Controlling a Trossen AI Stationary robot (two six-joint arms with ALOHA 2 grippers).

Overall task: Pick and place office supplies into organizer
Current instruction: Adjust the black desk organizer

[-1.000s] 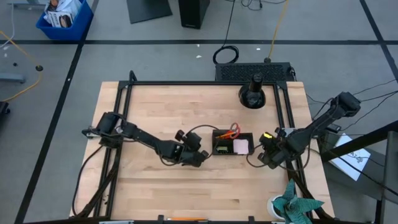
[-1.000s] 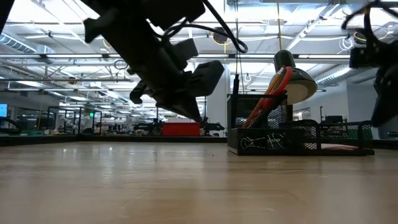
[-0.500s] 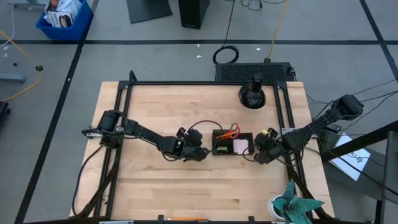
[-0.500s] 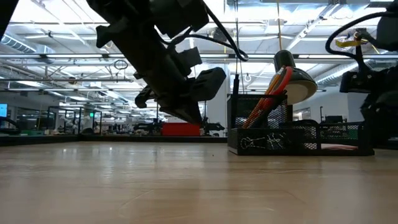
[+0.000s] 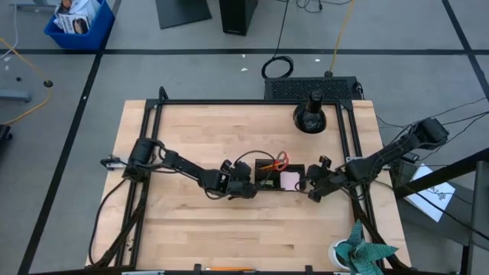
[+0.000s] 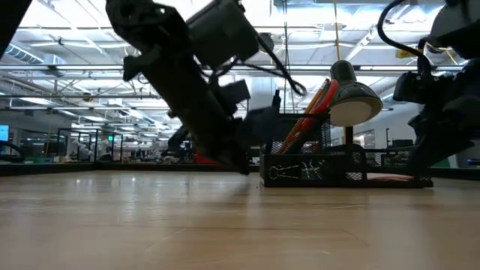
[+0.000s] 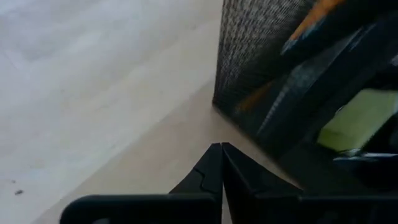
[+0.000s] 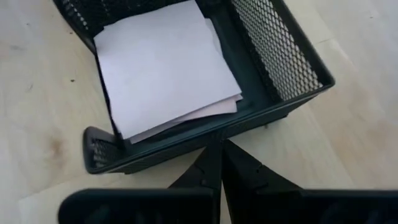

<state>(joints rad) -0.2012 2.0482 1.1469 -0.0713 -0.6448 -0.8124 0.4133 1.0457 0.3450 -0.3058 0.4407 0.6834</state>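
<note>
Two dark arms are reaching across the wooden table [image 5: 191, 126] toward its middle, one from each side, and the black mesh organizer [image 5: 280, 178] is sitting between them. The left gripper [image 5: 250, 191] is hanging low just beside the organizer's left wall with its fingers clenched together on nothing, tips meeting over bare wood in the left wrist view. The right gripper [image 5: 313, 192] is sitting just beside the organizer's right end, its fingers likewise pressed together and empty. A round black domed object [image 5: 310, 114] is standing near the table's far edge. Inside the organizer, red-handled scissors [image 5: 280, 160] and orange pencils [image 6: 309, 124] are leaning upright in the taller compartment, while a pale sticky-note pad [image 8: 165, 65] is lying flat in the shallow one. White outline drawings [image 6: 289, 171] are showing on the organizer's front. No readable writing is showing on anything.
</note>
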